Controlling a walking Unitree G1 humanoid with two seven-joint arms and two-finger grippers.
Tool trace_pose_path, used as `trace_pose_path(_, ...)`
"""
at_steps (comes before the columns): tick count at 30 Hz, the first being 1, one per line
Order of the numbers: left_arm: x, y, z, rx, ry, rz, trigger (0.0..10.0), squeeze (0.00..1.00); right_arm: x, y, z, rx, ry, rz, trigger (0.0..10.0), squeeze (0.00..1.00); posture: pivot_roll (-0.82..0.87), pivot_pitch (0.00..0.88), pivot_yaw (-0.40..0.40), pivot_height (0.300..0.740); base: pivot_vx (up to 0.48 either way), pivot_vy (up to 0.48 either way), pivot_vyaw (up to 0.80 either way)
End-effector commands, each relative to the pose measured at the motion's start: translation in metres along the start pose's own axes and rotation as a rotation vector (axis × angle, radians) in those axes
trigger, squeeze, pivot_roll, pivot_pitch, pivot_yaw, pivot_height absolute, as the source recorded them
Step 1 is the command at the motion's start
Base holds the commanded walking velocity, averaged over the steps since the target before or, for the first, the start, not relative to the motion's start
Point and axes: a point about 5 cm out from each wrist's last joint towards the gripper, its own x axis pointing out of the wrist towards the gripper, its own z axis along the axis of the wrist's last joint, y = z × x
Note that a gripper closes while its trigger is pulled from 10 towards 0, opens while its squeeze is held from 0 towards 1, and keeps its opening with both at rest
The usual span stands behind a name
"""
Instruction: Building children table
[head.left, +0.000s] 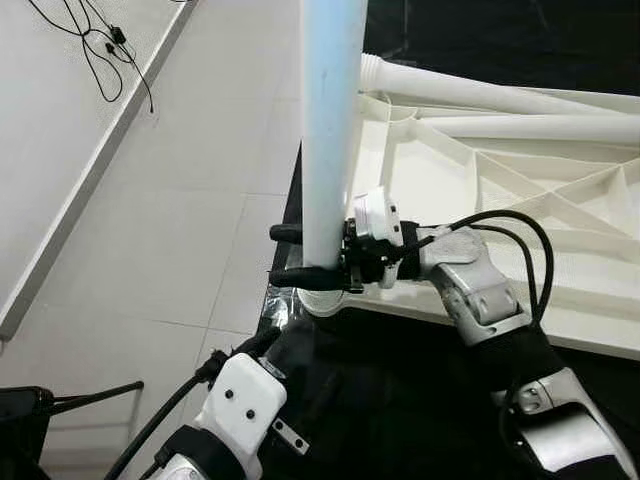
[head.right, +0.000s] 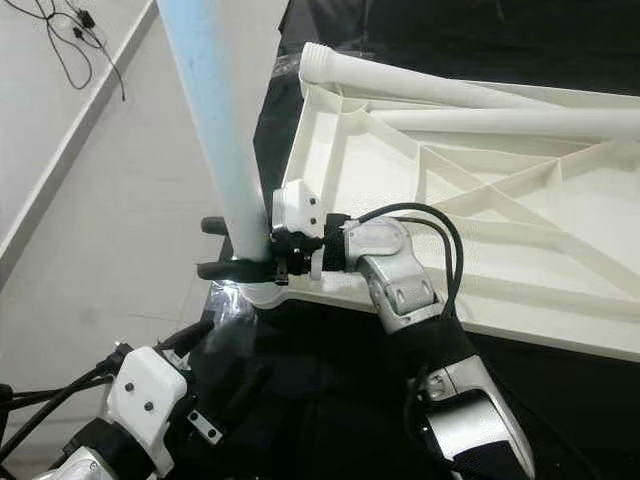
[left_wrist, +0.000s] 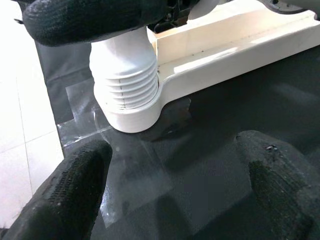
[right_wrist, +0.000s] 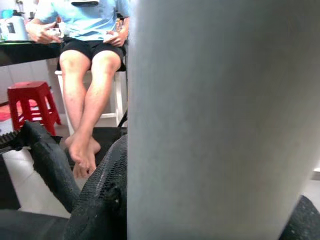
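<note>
The white children's table top (head.left: 500, 190) lies upside down on a black mat (head.left: 400, 380). One white leg (head.left: 330, 130) stands upright in the near-left corner socket (left_wrist: 127, 95), its ribbed end seated in it. My right gripper (head.left: 290, 255) is shut on this leg just above the socket, one black finger on each side. Two more legs (head.left: 480, 92) lie across the far side of the table top. My left gripper (left_wrist: 175, 200) hovers low over the mat in front of the socket, open with nothing between its fingers (left_wrist: 75, 190).
White tiled floor (head.left: 180, 200) spreads to the left of the mat, with black cables (head.left: 100, 50) at the far left. A black stand (head.left: 40, 405) sits at the near left. A person (right_wrist: 85, 75) sits beyond the leg beside a red stool (right_wrist: 30, 97).
</note>
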Motion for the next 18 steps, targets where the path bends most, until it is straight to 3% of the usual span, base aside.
trace_pose_path(1, -0.002, 0.0, -0.003, 0.002, 0.027, 0.0, 10.0, 0.0, -0.024, 0.016, -0.045, 0.196, 0.23, 0.054, 10.0, 0.0, 0.05, 0.391, 0.089, 0.74, 0.0, 0.0, 0.0)
trace_pose_path(2, -0.002, 0.0, -0.003, 0.001, 0.027, 0.0, 10.0, 0.0, -0.025, 0.015, -0.037, 0.259, 0.179, 0.079, 10.0, 0.0, 0.05, 0.391, 0.089, 0.74, 0.0, 0.0, 0.0)
trace_pose_path(8, -0.001, 0.0, -0.004, 0.002, 0.027, 0.0, 10.0, 0.0, -0.024, 0.004, -0.022, 0.379, 0.066, 0.08, 10.0, 0.0, 0.05, 0.389, 0.089, 0.74, 0.0, 0.0, 0.0)
trace_pose_path(9, -0.001, 0.0, -0.004, 0.002, 0.027, -0.001, 10.0, 0.0, -0.021, -0.001, -0.014, 0.426, 0.001, 0.065, 10.0, 0.0, 0.05, 0.387, 0.088, 0.74, 0.0, 0.0, 0.0)
trace_pose_path(12, -0.001, 0.0, -0.004, 0.002, 0.026, -0.001, 10.0, 0.0, -0.021, -0.002, -0.012, 0.437, -0.017, 0.063, 10.0, 0.0, 0.05, 0.387, 0.088, 0.74, 0.0, 0.0, 0.0)
trace_pose_path(18, 0.0, 0.001, -0.005, 0.004, 0.027, 0.001, 10.0, 0.0, -0.022, 0.001, -0.001, 0.498, -0.157, 0.104, 10.0, 0.0, 0.05, 0.379, 0.089, 0.74, 0.0, 0.0, 0.0)
